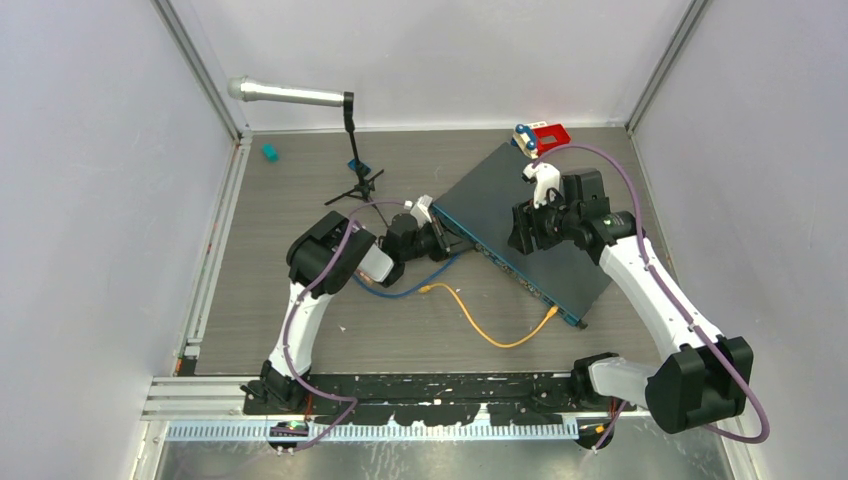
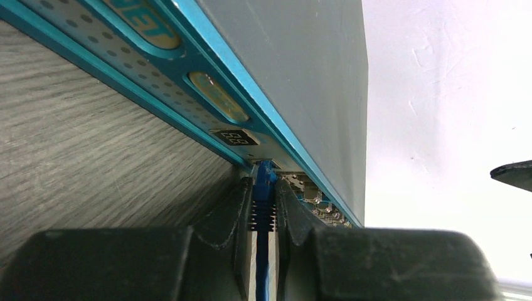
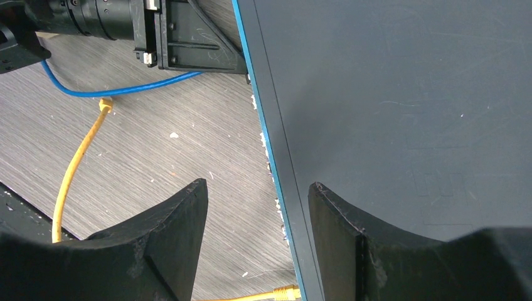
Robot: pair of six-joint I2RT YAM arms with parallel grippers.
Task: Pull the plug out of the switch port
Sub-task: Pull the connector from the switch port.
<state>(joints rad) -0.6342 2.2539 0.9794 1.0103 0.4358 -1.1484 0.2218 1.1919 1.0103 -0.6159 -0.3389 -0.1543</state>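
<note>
The switch (image 1: 480, 195) is a flat dark grey box with a blue front edge, lying slantwise at centre right. A blue plug (image 2: 264, 179) sits in a port at the left end of that edge (image 2: 188, 75). My left gripper (image 1: 448, 240) is shut on the plug's ribbed boot, one finger on each side (image 2: 263, 188). The blue cable (image 1: 405, 292) trails back under the left arm. My right gripper (image 1: 522, 228) is open and empty. It straddles the switch's front edge (image 3: 257, 191), with one finger over the switch top (image 3: 389, 94) and the other over the table.
A yellow cable (image 1: 490, 335) lies on the table, with one end loose (image 3: 105, 103) and the other at the switch's front edge (image 3: 285, 291). A microphone on a stand (image 1: 355, 165), a teal piece (image 1: 269, 152) and a red toy (image 1: 540, 135) are at the back. Walls close in both sides.
</note>
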